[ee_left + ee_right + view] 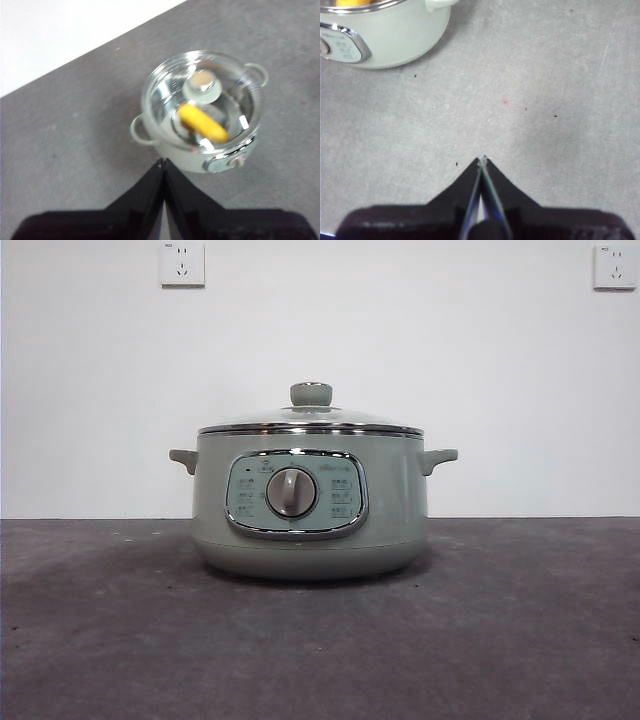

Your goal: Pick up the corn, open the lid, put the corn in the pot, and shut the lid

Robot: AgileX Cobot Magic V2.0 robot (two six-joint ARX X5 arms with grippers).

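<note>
The pot [310, 505] stood at the middle of the dark grey table [120, 640], its control panel and dial [292, 492] facing the front camera and a small handle projecting on each side. The lid [311, 423] sat level on the rim, green knob [311, 394] uppermost, with no gap visible between steel rim and pot. Through the glass in the left wrist view, the corn [204, 122] lay inside the pot, slanted across the bottom beneath the knob. The left gripper [163, 162] hung above the table on the near side of the pot, jaws pressed together and holding nothing. The right gripper [482, 159] was likewise closed and empty, over bare table well apart from the pot, of which only one side, with part of the rim and panel, a bit of the corn and one handle, showed in its view. Neither arm appeared in the front view. Judged from this arrangement, every step of the task appeared complete: corn placed, lid replaced. Nothing seemed left but for the arms to stay clear.
</note>
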